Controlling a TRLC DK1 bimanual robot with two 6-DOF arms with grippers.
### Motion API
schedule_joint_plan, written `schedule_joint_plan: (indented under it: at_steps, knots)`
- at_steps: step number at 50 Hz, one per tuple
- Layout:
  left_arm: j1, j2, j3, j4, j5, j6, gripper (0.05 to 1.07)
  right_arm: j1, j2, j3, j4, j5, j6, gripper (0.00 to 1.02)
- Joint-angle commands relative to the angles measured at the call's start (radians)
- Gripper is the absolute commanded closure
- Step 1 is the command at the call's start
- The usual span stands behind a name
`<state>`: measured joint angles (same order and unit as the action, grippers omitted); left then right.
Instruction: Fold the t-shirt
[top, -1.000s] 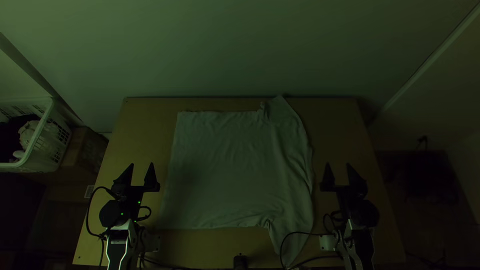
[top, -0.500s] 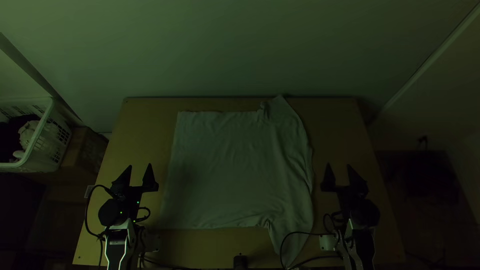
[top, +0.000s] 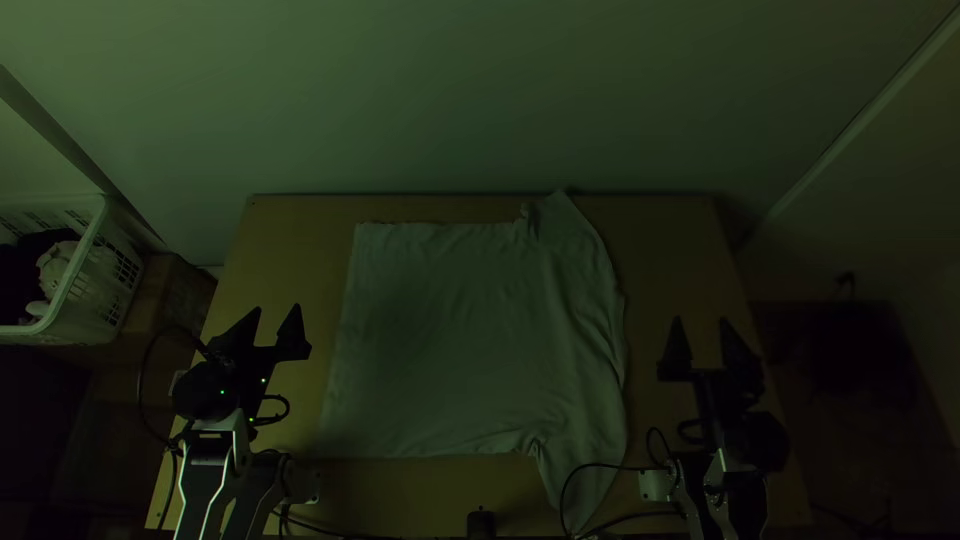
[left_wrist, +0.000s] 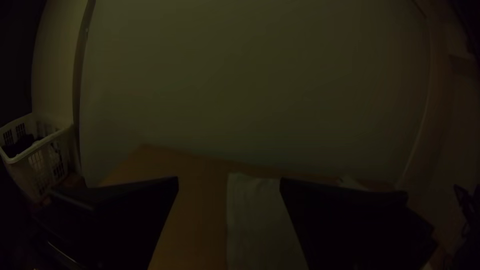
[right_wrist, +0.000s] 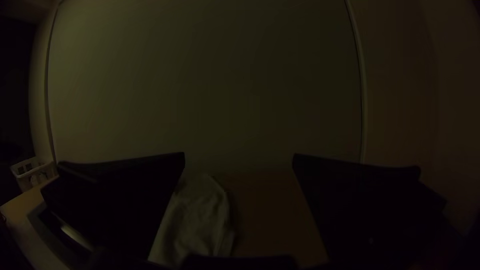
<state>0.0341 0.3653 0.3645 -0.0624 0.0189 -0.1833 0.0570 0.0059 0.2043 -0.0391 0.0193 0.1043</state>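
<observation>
T-shirt (top: 450, 330) on wooden table (top: 290, 250), plain wall (top: 470, 100)

Over the light wooden surface (top: 290, 235), the black left gripper (top: 277, 308) and black right gripper (top: 700, 320) have wide flat fingers spread.

My cameras, 3. Top, 1: high over the near edge, looking steeply down at the table (top: 285, 260). Left wrist, 1, right wrist, 1: lower, closer, facing the wall (left_wrist: 250, 75). Shared by all 3: table, wall, shirt (top: 450, 330), basket (top: 95, 290).
</observation>
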Motion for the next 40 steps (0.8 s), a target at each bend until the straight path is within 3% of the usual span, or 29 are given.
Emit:
schedule_joint_plan:
  at_steps: [1,11,22,40]
  knots:
    - [-0.011,0.092,0.129,0.019,0.01,-0.015,0.1,0.004,0.025,0.069,0.056,0.005,-0.045,0.03]
    - [-0.057,0.276,0.329,0.009,0.01,-0.012,0.1,0.043,0.233,0.193,0.148,0.002,-0.11,0.03]
    - [-0.097,0.458,0.513,0.004,0.01,0.001,0.1,0.049,0.431,0.308,0.228,0.001,-0.112,0.03]
    - [-0.123,0.751,0.794,-0.063,0.012,0.022,0.1,0.07,0.838,0.581,0.205,-0.016,-0.107,0.03]
